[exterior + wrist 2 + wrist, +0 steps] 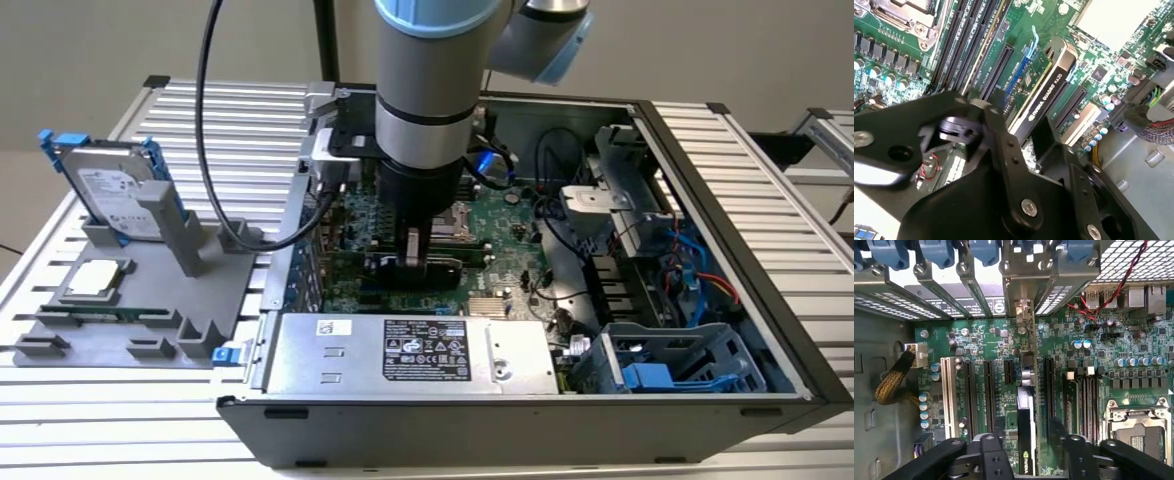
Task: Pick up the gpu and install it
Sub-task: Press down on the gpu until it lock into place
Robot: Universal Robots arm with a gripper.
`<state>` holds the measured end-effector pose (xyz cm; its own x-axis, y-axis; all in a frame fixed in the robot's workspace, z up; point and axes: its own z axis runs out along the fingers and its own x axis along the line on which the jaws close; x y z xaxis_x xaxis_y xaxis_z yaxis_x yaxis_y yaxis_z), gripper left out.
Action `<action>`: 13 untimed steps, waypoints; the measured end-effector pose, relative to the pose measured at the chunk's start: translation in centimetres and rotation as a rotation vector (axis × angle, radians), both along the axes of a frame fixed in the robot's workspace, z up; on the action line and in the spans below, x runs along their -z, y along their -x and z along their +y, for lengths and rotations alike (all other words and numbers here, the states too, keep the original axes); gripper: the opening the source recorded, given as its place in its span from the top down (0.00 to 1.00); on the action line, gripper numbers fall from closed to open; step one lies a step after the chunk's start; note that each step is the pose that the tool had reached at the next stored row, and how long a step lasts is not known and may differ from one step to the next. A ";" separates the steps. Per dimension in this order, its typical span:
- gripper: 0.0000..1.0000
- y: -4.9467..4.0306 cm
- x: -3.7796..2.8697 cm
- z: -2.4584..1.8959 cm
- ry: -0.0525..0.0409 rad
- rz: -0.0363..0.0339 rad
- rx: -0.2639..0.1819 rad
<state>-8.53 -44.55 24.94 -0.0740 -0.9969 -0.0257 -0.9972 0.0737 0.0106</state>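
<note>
One arm, exterior view: we see the gripper (418,262) lowered into the open computer case (747,330), over the green motherboard (514,225).
Gpu, exterior view: we find the gpu (430,275) standing on edge under the fingers, at the board's 6 o'clock part, just above the silver power supply (407,355).
Holder, exterior view: at the case's 9 o'clock sits a grey fixture (134,300) carrying a hard drive (114,190).
Second wrist view: we see the black fingers (1004,145) flanking the gpu (1046,97), which stands in a slot.
First wrist view: the gpu (1025,430) runs toward the rear brackets (1019,280); the jaws sit open around its two faces.
</note>
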 end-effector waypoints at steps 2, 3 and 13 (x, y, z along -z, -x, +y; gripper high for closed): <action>0.00 0.00 -0.89 0.00 0.0001 0.0000 0.000; 0.00 0.00 -1.33 0.00 0.0000 0.0000 0.000; 1.00 0.00 -3.19 -0.01 0.0020 0.0000 0.000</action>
